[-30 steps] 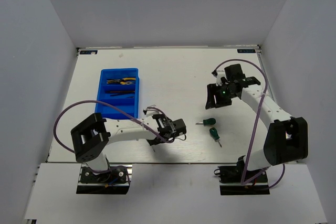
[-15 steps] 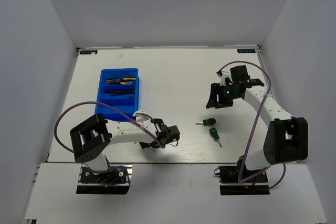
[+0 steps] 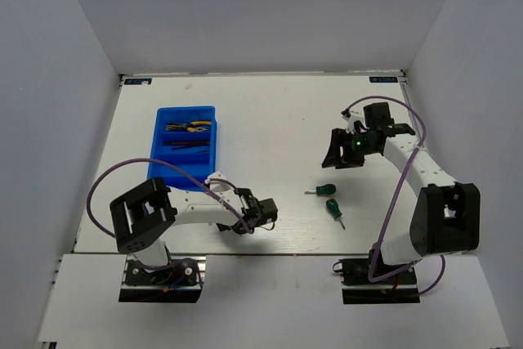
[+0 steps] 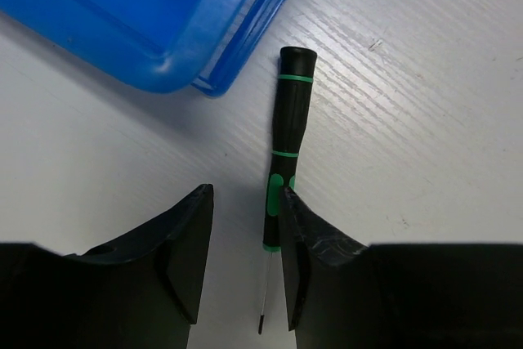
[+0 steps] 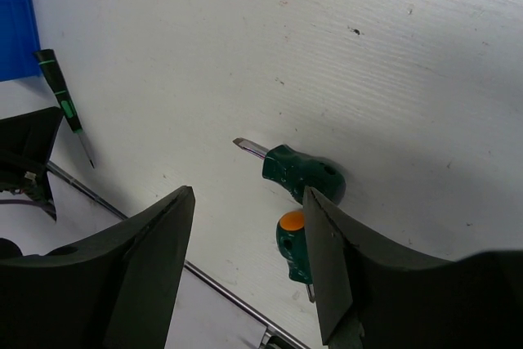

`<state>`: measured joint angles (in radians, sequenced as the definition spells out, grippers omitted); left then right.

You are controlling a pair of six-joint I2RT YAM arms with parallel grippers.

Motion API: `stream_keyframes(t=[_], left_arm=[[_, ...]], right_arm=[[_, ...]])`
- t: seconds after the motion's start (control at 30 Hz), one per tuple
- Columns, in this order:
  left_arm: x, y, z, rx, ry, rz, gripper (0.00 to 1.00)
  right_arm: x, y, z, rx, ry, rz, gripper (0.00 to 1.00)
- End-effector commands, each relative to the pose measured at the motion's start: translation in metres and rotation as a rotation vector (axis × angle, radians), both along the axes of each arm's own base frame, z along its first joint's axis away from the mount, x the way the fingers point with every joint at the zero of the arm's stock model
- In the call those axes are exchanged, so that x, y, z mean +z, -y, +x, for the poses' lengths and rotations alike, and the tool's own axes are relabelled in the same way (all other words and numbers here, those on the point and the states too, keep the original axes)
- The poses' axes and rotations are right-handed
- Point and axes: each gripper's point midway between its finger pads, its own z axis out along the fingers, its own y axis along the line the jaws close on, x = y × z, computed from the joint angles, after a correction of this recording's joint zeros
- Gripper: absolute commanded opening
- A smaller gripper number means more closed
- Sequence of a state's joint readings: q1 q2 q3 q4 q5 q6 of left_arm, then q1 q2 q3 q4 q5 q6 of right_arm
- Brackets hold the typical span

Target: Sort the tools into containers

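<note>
A thin green-and-black screwdriver [image 4: 288, 132] lies on the table just off the corner of the blue tray [image 4: 163, 14]. My left gripper [image 4: 245, 194] is open and low over it. The thin shaft lies between the fingers, and the right finger [image 4: 306, 243] is against the handle's lower end. Two stubby green screwdrivers [image 3: 327, 190] [image 3: 335, 208] lie right of centre. My right gripper [image 3: 343, 153] hangs open above them; in the right wrist view they [image 5: 302, 173] [image 5: 292, 243] sit by its right finger. The blue tray [image 3: 160, 132] holds yellow pliers [image 3: 188, 127] and dark hex keys [image 3: 184, 143].
White walls enclose the table on three sides. The table's near edge with a metal rail [image 5: 221, 279] runs close behind the left gripper [image 3: 245, 222]. Purple cables loop off both arms.
My left gripper has shifted a little left, and now sits low by the tray's corner. The right gripper has barely shifted.
</note>
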<state>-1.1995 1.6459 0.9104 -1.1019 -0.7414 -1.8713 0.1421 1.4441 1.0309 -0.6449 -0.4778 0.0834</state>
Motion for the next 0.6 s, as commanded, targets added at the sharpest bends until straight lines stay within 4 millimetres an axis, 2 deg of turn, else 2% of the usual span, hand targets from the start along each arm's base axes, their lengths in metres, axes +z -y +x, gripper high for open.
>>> stream_keyframes(t=[0.0,0.1,0.27,0.4,0.57], left_arm=[[0.002,0.005,0.013,-0.006,0.069,0.001,0.48],[0.002,0.017,0.018,-0.022,0.067,-0.001,0.48],[-0.002,0.026,0.017,-0.043,0.055,-0.007,0.48],[-0.016,0.02,0.014,-0.035,0.037,-0.017,0.48],[-0.03,0.009,0.007,-0.043,0.009,-0.034,0.36]], right_arm=[[0.005,-0.004,0.001,-0.004,0.009,0.047,0.62],[0.005,-0.005,0.001,-0.002,0.011,0.053,0.62],[0.006,-0.003,0.001,-0.008,0.012,0.058,0.62],[0.008,-0.002,0.002,-0.014,0.014,0.067,0.62],[0.008,-0.001,0.002,-0.02,0.011,0.082,0.62]])
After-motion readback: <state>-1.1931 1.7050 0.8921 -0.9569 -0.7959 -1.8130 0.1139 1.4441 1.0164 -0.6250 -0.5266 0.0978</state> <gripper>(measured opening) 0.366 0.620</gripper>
